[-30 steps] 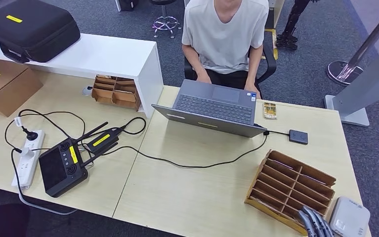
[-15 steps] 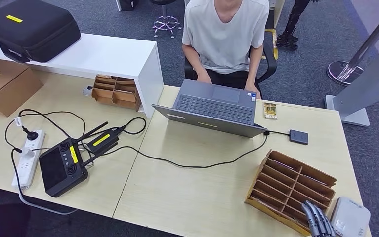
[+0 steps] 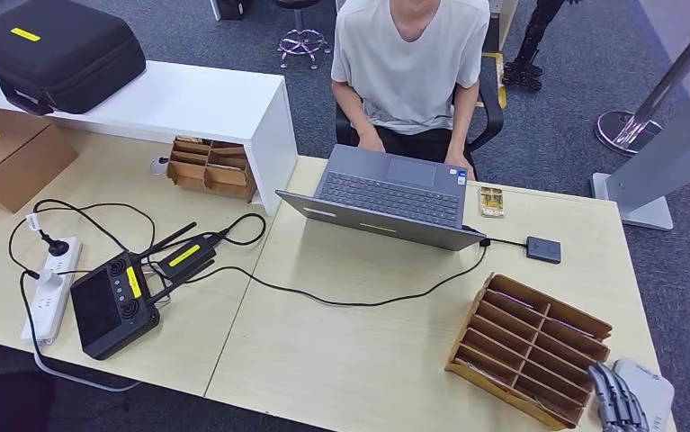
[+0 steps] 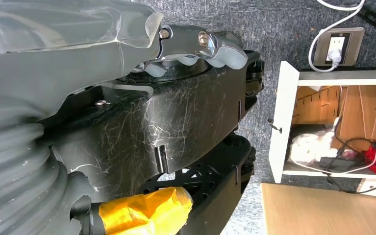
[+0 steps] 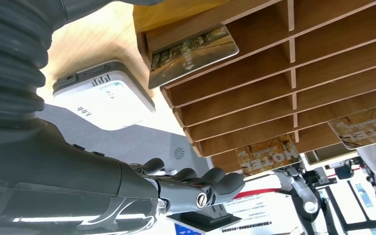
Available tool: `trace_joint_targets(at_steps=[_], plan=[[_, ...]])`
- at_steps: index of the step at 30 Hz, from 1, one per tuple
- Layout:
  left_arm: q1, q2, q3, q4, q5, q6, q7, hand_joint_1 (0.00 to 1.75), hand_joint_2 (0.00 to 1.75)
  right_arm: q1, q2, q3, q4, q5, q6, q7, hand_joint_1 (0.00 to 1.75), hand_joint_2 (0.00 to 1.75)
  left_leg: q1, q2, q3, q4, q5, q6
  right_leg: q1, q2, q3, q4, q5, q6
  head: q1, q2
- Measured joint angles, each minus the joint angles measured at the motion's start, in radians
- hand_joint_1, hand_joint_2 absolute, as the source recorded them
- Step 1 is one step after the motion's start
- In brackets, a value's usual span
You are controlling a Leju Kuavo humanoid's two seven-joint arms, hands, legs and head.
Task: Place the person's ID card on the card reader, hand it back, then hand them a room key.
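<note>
Wooden slotted rack | grey right hand (empty) over white device

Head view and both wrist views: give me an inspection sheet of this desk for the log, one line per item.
Surface: light wooden desk, white shelf unit at its far left.
Job's things: ID card beside the laptop; black card reader; wooden slotted rack holding cards.
Clutter: cardboard box, black case, black controller, white device.
Hands: right hand at the rack's near right corner, holding nothing; left hand hanging beside the robot's body.
Cables: black cable from power adapter to laptop; white power strip.
Surroundings: seated person, grey carpet.
</note>
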Motion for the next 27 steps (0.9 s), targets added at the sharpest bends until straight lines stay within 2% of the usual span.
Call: trace_joint_targets(at_steps=[1, 27], plan=[[0.000, 0.000, 0.000, 0.000, 0.000, 0.000, 0.000, 0.00, 1.75, 0.002, 0.004, -0.006, 0.001, 0.001, 0.002, -0.003, 1.75, 1.75, 0.000, 0.000, 0.000, 0.000, 0.000, 0.000, 0.000, 0.000, 0.000, 0.000, 0.000, 0.000, 0.000, 0.000], [0.000, 0.000, 0.000, -0.001, 0.000, 0.000, 0.000, 0.00, 1.75, 0.014, 0.044, -0.064, 0.003, -0.011, 0.014, -0.046, 1.75, 1.75, 0.000, 0.000, 0.000, 0.000, 0.000, 0.000, 0.000, 0.000, 0.000, 0.000, 0.000, 0.000, 0.000, 0.000]])
